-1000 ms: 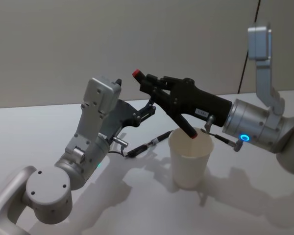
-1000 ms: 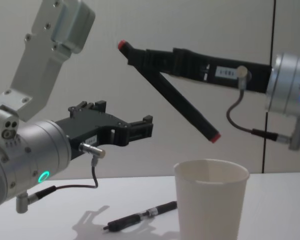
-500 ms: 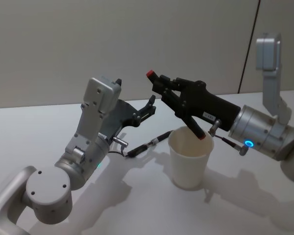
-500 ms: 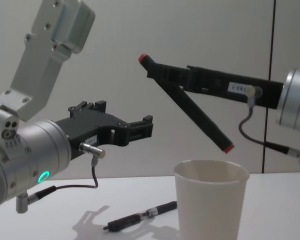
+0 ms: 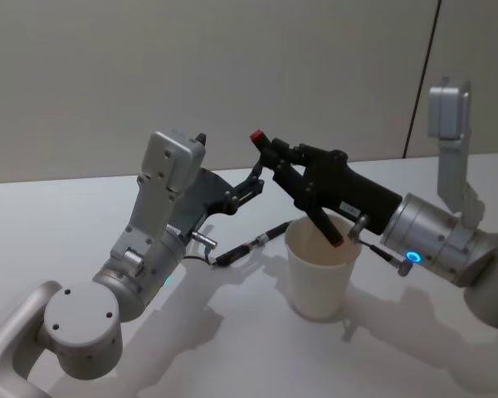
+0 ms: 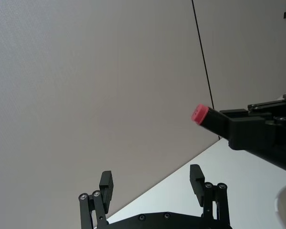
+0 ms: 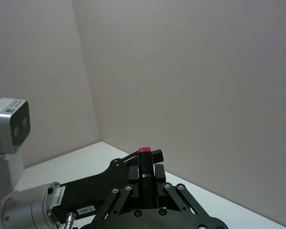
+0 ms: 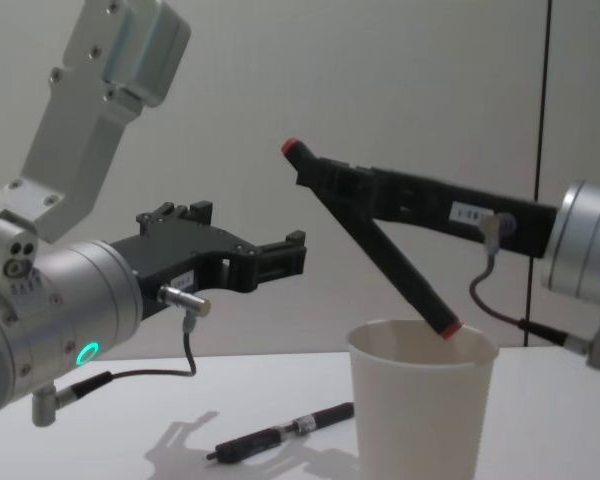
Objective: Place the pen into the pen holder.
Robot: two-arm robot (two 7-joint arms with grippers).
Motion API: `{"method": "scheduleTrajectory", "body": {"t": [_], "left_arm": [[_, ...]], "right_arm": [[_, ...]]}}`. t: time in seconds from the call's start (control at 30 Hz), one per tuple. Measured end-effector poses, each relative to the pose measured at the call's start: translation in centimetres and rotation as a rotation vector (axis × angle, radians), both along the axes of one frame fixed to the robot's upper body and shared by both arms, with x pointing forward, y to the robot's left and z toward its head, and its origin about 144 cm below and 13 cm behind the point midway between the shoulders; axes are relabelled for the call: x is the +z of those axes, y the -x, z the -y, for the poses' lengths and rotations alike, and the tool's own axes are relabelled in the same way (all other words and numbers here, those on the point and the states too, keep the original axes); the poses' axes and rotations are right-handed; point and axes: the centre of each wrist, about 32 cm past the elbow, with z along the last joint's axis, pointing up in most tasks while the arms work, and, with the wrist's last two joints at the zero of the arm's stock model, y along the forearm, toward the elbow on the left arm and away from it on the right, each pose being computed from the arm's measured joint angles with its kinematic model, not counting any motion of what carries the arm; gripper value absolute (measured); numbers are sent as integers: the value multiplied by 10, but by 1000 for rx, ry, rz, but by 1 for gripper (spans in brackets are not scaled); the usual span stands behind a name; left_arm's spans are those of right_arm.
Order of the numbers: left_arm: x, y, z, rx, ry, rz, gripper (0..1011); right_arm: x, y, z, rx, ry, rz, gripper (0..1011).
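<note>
The left end effector (image 5: 254, 182) hangs above the counter (image 5: 58, 215). Its fingers are spread wide with nothing between them. Near it, lower down, a thin pen (image 5: 253, 243) lies flat on the counter, just beside the cup (image 8: 420, 420). The white cup stands upright. The right end effector (image 5: 275, 156) reaches in over the cup and is clamped on a thick pen (image 8: 400, 272), black with red ends. This pen is tilted, with its top leaning toward the left arm. Its low red tip sits at the cup's mouth, just inside the rim.
</note>
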Motion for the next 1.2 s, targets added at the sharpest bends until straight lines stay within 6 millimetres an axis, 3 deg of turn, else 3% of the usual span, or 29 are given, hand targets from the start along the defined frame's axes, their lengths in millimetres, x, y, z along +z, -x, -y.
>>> {"method": "scheduleTrajectory", "body": {"t": [1.2], "left_arm": [[0, 0, 0, 0, 0, 0, 1001]], "right_arm": [[-19, -4, -12, -27, -34, -26, 187]]}}
